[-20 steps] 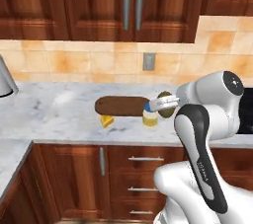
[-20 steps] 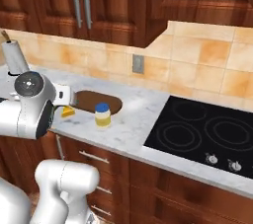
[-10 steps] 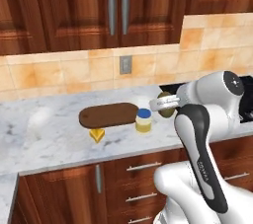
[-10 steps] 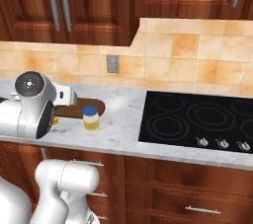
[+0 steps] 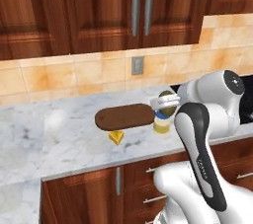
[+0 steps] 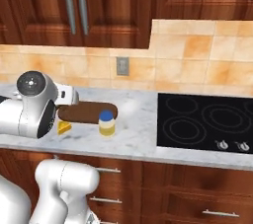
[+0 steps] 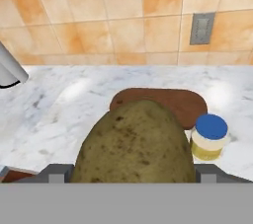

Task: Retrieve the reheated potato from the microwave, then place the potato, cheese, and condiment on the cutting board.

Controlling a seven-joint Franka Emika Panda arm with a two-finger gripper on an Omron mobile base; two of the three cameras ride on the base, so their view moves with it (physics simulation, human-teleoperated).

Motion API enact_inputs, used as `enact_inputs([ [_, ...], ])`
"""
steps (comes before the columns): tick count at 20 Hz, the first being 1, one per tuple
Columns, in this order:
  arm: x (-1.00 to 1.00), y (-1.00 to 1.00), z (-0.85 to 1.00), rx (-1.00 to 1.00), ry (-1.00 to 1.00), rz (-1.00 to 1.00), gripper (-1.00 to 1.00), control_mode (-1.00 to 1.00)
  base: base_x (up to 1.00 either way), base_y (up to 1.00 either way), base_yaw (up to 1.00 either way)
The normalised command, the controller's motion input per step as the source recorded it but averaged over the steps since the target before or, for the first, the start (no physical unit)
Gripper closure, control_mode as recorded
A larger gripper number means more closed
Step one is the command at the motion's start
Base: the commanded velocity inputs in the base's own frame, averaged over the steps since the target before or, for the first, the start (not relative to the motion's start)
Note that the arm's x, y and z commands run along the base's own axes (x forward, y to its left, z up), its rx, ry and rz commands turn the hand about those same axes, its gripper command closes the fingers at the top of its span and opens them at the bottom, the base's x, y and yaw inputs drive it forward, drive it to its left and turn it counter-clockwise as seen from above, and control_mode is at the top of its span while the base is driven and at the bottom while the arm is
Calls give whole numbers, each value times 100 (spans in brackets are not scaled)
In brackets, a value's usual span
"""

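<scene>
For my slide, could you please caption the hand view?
Gripper holding the potato above the marble counter, facing the cutting board and condiment.

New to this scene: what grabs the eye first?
The potato, a mottled olive-brown lump, looms in the hand view, held in the claw above the marble counter. Just behind it lies the dark oval cutting board, bare, with the yellow cheese wedge and the blue-capped condiment bottle on the counter beside the board. On the counter's right in the right base view sits a black cooktop.
</scene>
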Motion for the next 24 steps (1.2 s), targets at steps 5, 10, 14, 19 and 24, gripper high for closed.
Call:
enact_inputs([
  [5, 0, 0, 0, 0, 0, 0, 100, 100, 52, 7, 6],
  [10, 0, 0, 0, 0, 0, 0, 100, 100, 33, 21, 8],
  [14, 0, 0, 0, 0, 0, 0, 100, 100, 25, 26, 14],
  [19, 0, 0, 0, 0, 0, 0, 100, 100, 45, 22, 11],
  [24, 0, 0, 0, 0, 0, 0, 100, 100, 67, 17, 3],
])
